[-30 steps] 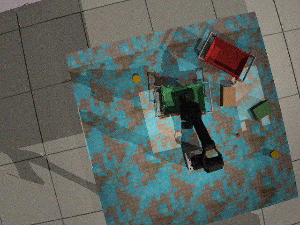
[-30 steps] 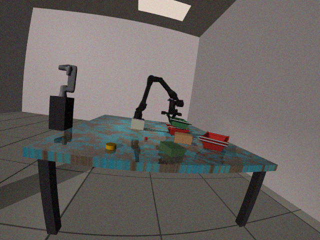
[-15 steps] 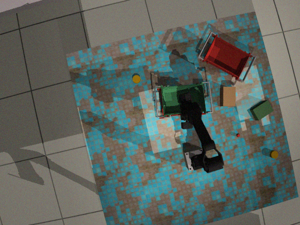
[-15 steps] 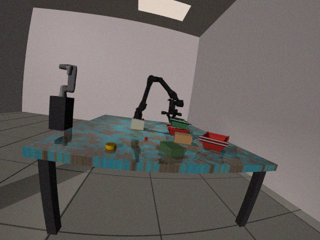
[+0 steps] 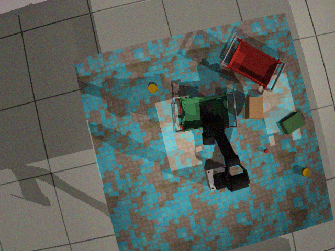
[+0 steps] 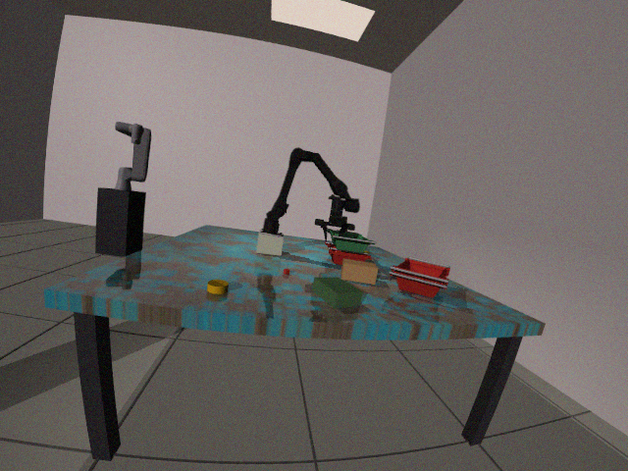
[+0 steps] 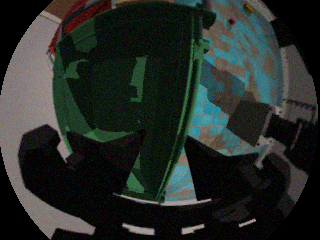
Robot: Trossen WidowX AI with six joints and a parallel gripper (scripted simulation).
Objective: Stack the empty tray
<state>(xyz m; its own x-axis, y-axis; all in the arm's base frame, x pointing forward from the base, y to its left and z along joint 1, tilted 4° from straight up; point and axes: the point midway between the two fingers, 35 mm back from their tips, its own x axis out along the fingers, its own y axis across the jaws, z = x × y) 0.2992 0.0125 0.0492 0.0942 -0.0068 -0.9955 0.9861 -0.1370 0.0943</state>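
Open pincer astride the near long wall of the stacked tray

My pincer [image 5: 208, 127] [image 6: 330, 234] [image 7: 164, 135] stands part open, rather more than halfway, with the near long wall of the green tray [image 5: 190, 110] [image 6: 352, 245] [image 7: 100, 100] between its fingers; a gap shows at the wall, and I judge that I hold nothing. The green tray lies above the red tray [image 6: 349, 258], whose edges show beneath it. It looks about level, though the support under each end is hidden; I cannot tell whether both bars bear it.

The governing relation is as follows. The tray's long axis runs crosswise to my reach from the arm base [image 5: 211, 183] [image 6: 270, 244], and its interior lies on the far side of the gripped wall. One finger is on the inner side of that wall, the other on the outer, towards my base. I have one arm only, so no choice of nearer arm arises.

The placing appears all but complete. The next move calls for a straight upward withdrawal, parallel to the wall; any drift across the long axis could let the inner finger drag the rim and shift the tray off a bar.
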